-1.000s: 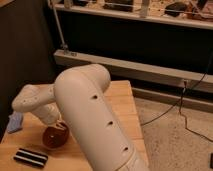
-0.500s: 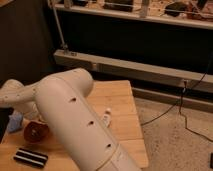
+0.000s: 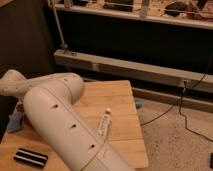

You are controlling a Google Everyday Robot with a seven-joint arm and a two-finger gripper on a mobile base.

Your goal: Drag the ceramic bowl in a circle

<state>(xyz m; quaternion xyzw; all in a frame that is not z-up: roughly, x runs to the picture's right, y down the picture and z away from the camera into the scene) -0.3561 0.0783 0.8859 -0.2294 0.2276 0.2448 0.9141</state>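
Light wooden desk [image 3: 120, 100] in foreground, largely covered by white arm [image 3: 60, 125] reaching toward its left side. Hand hidden behind that arm, so opening cannot be told. Bowl likewise masked, position not determinable. Noted on desk: white tube [image 3: 104, 122] near centre, black striped block [image 3: 30, 157] front left, blue cloth [image 3: 15, 122] at left edge. Behind — dark metal rack [image 3: 130, 67]; speckled floor [image 3: 170, 145] at right, black cable [image 3: 182, 107] trailing across.

Cream-white rounded arm links [image 3: 60, 120], small dark holes [image 3: 71, 126]; claw hidden behind arm.
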